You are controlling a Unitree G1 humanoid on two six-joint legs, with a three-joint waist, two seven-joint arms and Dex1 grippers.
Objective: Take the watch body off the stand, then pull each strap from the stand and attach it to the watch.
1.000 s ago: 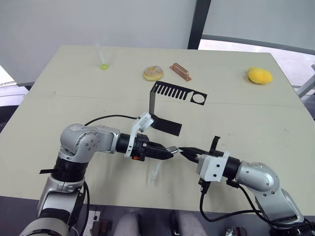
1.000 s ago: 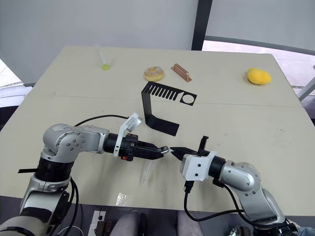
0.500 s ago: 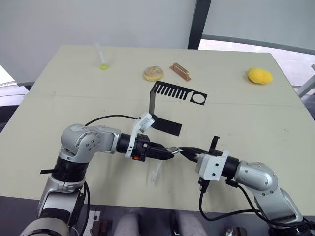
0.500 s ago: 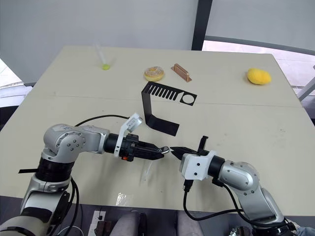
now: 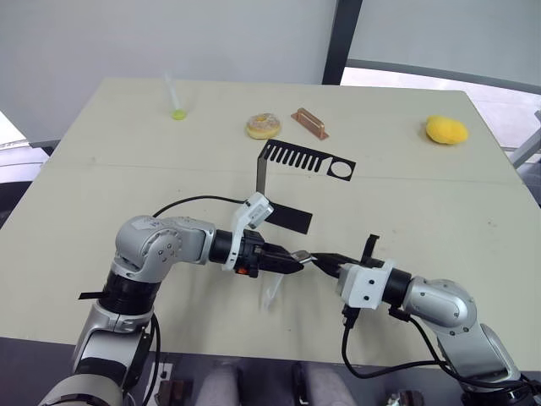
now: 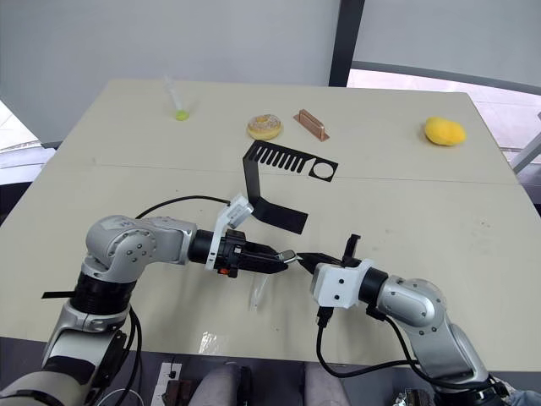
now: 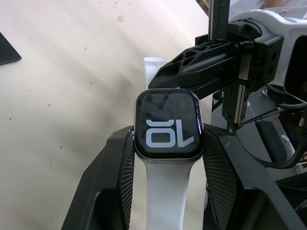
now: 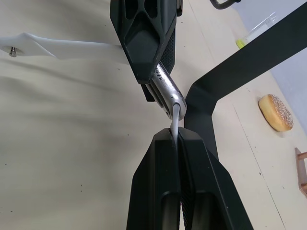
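Observation:
The watch body, black screen with white digits, sits between the fingers of my left gripper, which is shut on it just above the table's near part. One white strap hangs from the watch body toward the table. My right gripper faces the left one and is shut on the other strap. That thin white strap's end touches the silver rim of the watch body. The black stand is behind both grippers, its slotted top plate bare.
At the back of the table lie a doughnut, a copper-coloured block, a yellow lump and a clear tube with a yellow-green end. The stand's flat foot lies close behind the left wrist. The table's front edge is near.
My left arm has shifted only slightly right, the watch body still up against the strap held by the right gripper. The right gripper has barely moved.

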